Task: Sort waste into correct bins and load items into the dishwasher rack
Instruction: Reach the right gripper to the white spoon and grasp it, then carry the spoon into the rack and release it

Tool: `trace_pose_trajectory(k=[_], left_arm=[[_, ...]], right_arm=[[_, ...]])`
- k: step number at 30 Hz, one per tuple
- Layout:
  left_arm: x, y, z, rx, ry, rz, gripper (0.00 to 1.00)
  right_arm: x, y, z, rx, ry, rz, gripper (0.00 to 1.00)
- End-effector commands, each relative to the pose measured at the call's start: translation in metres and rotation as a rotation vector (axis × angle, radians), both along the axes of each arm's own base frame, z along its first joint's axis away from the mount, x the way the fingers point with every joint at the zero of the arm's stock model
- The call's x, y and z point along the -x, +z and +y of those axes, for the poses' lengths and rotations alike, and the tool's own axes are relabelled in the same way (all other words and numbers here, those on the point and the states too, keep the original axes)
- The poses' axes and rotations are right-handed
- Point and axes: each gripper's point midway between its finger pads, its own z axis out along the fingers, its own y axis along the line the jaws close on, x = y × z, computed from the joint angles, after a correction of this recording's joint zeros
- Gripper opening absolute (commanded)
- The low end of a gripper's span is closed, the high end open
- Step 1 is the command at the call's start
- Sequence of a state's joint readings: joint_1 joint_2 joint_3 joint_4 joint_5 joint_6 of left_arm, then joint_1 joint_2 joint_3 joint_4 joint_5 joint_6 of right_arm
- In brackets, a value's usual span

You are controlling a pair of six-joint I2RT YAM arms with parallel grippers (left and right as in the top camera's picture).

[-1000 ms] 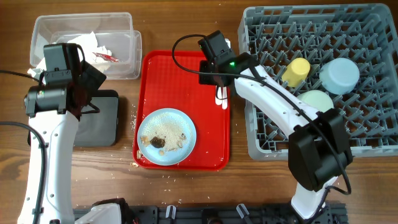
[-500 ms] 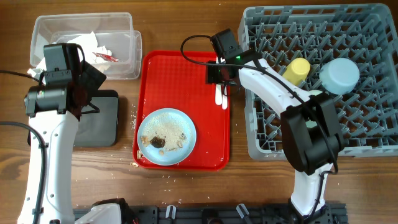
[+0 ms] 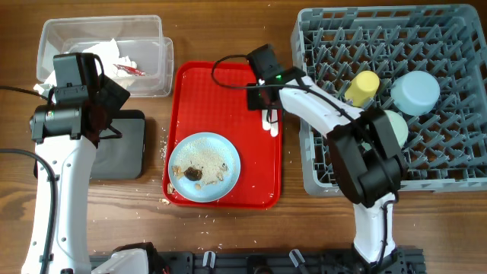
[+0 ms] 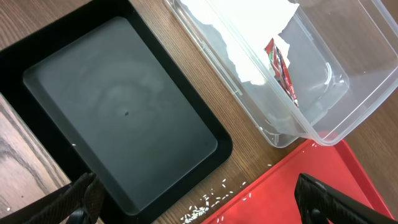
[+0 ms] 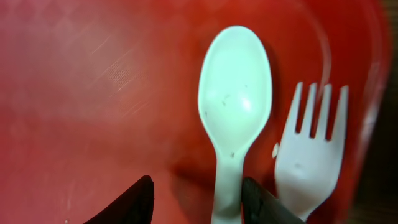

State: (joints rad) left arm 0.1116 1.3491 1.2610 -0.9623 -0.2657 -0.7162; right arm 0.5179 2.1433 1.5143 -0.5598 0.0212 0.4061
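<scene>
Right wrist, spoon (image 5: 235, 99) between parted fingers (image 5: 127, 202)

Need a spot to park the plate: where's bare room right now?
Free: the red tray's far-left part, between plate and far rim, left of the spoon. The black tray looks bare. The rack's far-left pegs hold nothing. Crowded: tray's right edge, with spoon, fork and right gripper over them; rack's middle, with cup, saucer and bowl.

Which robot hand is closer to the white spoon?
Right. The right gripper hangs just above the spoon on the red tray. The left gripper is far off, by the black tray.
</scene>
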Motion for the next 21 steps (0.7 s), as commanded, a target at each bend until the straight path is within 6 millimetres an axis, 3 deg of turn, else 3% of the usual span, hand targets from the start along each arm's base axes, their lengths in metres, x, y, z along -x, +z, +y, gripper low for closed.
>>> trace_pose_trajectory(k=[1,3,8,13,21], left_arm=[[0.002,0.003,0.005,-0.023,0.011,-0.003,1.0],[0.002,0.003,0.005,-0.023,0.011,-0.003,1.0],[0.002,0.003,0.005,-0.023,0.011,-0.003,1.0],[0.002,0.003,0.005,-0.023,0.011,-0.003,1.0],[0.002,0.003,0.005,-0.023,0.011,-0.003,1.0]], right_arm=[[0.003,-0.014,0.007,0.06,0.018,-0.004,0.48],[0.004,-0.015,0.006,0.057,-0.001,0.004,0.46],[0.004,-0.015,0.002,0.085,0.012,-0.003,0.31],[0.003,-0.016,-0.009,0.156,0.032,-0.019,0.27],[0.004,-0.018,-0.01,0.156,0.025,-0.01,0.16]])
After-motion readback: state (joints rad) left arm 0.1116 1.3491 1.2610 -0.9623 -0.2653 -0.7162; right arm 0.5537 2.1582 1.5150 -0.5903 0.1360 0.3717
